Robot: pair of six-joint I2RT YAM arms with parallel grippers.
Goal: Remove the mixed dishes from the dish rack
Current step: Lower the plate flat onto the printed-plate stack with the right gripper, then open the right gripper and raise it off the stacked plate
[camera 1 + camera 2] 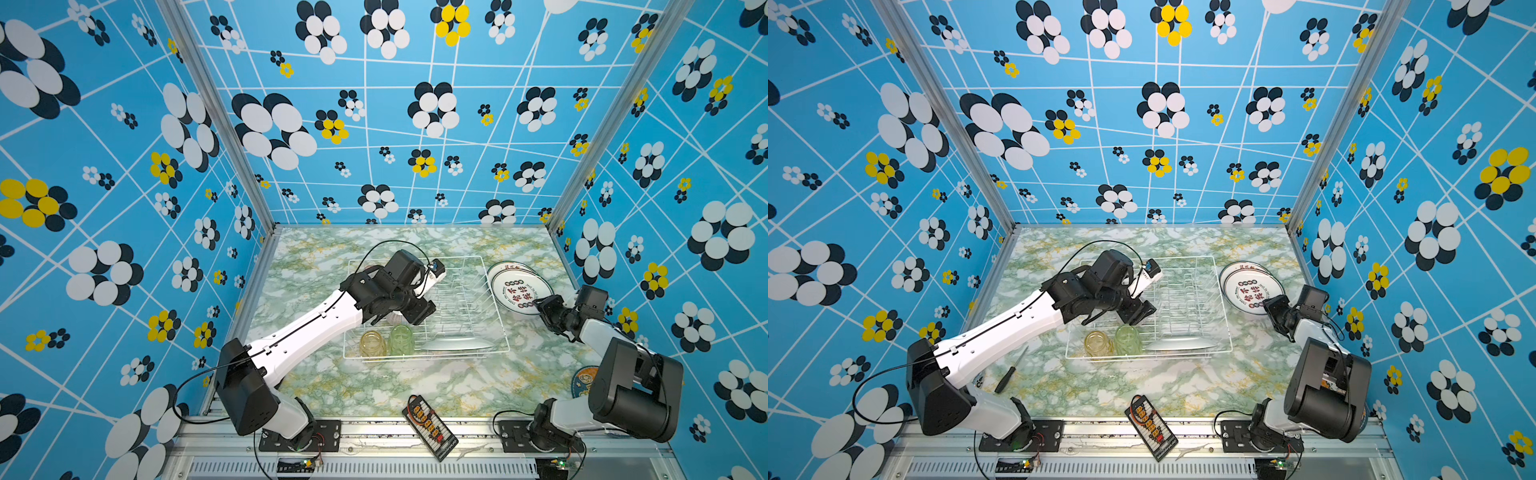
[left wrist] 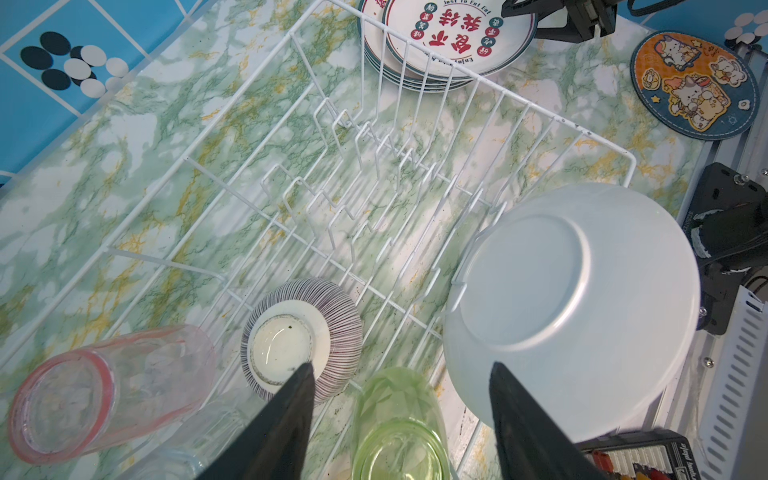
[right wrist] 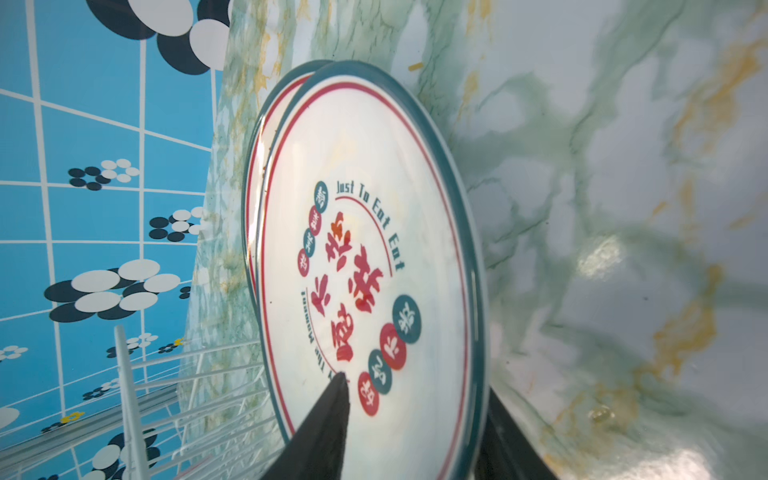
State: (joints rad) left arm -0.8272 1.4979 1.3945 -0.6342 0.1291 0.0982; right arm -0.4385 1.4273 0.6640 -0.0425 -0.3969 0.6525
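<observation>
Dish rack (image 1: pixel 457 291), mid-table (image 1: pixel 316 257). Stack of plates (image 1: pixel 521 289) on the table at the rack's 3 o'clock. Right gripper (image 3: pixel 415 382), jaws parted, straddles the top plate's rim at 4 o'clock. One bowl (image 1: pixel 457 344) stands on edge inside the rack at 5 o'clock. Left gripper (image 2: pixel 401 368), open and empty, hovers over the rack's middle. Yellow tumbler (image 1: pixel 372 344) and green tumbler (image 1: pixel 401 338) at 7 o'clock, with pink tumbler (image 2: pixel 104 395) and inverted striped bowl (image 2: pixel 301 338) beside them.
</observation>
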